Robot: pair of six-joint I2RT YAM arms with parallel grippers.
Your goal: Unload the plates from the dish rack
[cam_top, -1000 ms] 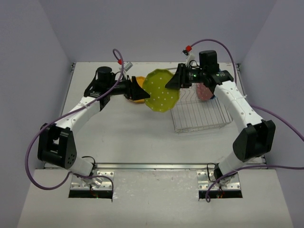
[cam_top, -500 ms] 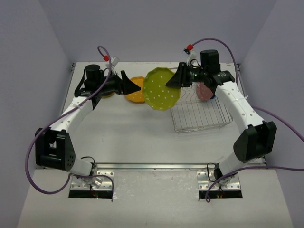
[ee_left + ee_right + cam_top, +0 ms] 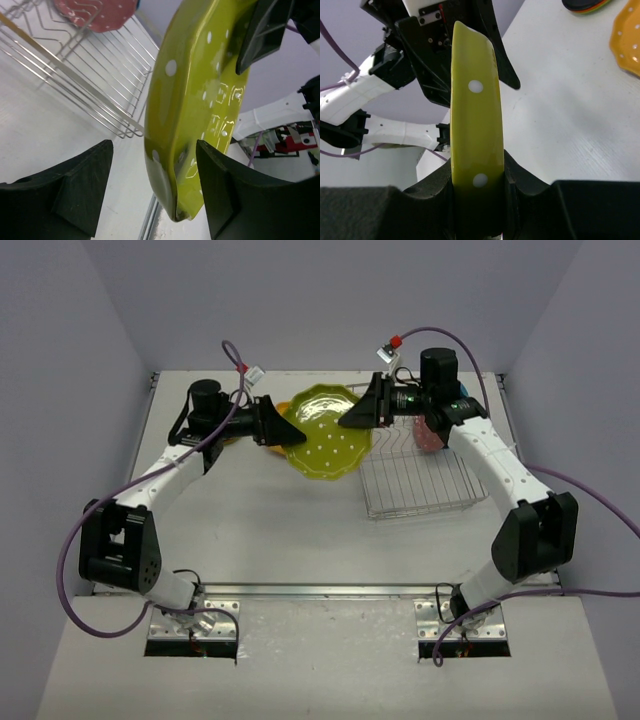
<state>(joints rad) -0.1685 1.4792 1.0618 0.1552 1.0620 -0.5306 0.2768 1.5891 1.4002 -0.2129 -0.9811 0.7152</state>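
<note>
A lime green dotted plate (image 3: 328,432) hangs above the table, left of the dish rack (image 3: 420,480). My right gripper (image 3: 352,418) is shut on its right rim; in the right wrist view the plate's edge (image 3: 475,100) stands pinched between the jaws of that gripper (image 3: 476,185). My left gripper (image 3: 285,430) is open with its jaws on both sides of the plate's left rim (image 3: 190,100); in the left wrist view this gripper (image 3: 155,190) has one finger close against the plate and the other well apart. A pink plate (image 3: 430,432) stands in the rack's back slots (image 3: 97,12).
An orange plate (image 3: 626,42) lies flat on the table beyond the left gripper, partly hidden in the top view (image 3: 272,450). A low stack of plates with a dark one on top (image 3: 585,4) sits further off. The rack's wire base (image 3: 75,65) lies right of the lime plate.
</note>
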